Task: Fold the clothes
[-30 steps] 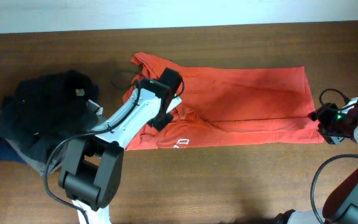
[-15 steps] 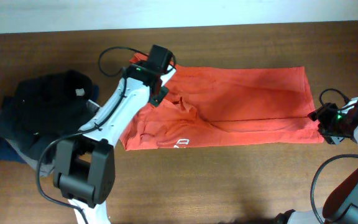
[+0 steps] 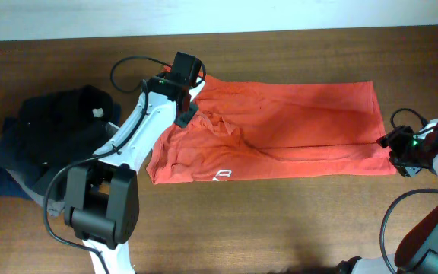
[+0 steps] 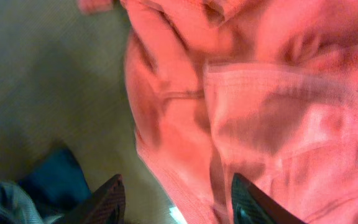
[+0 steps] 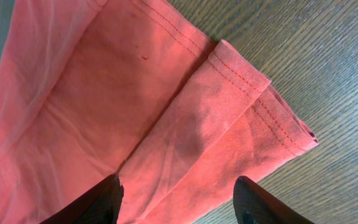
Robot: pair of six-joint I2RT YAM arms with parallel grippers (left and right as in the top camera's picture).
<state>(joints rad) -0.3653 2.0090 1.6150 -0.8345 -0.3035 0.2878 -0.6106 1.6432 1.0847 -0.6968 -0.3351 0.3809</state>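
Left claw [image 4: 178, 202] has moved farther out, spread above the T-shirt [image 4: 272, 118].

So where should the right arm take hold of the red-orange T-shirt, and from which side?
Probably the hem corner of the T-shirt beside the right gripper: its stitched layers lie stacked flat, with table showing on two sides. Come in low from the right edge, open jaws straddling the layers.

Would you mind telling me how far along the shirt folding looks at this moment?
Done: the T-shirt lies as a long strip, its hem corner layered double. In hand: the left gripper hovers open over the bunched end, and the right gripper is open over the hem corner. Left: smoothing that bunch and the cross folds.
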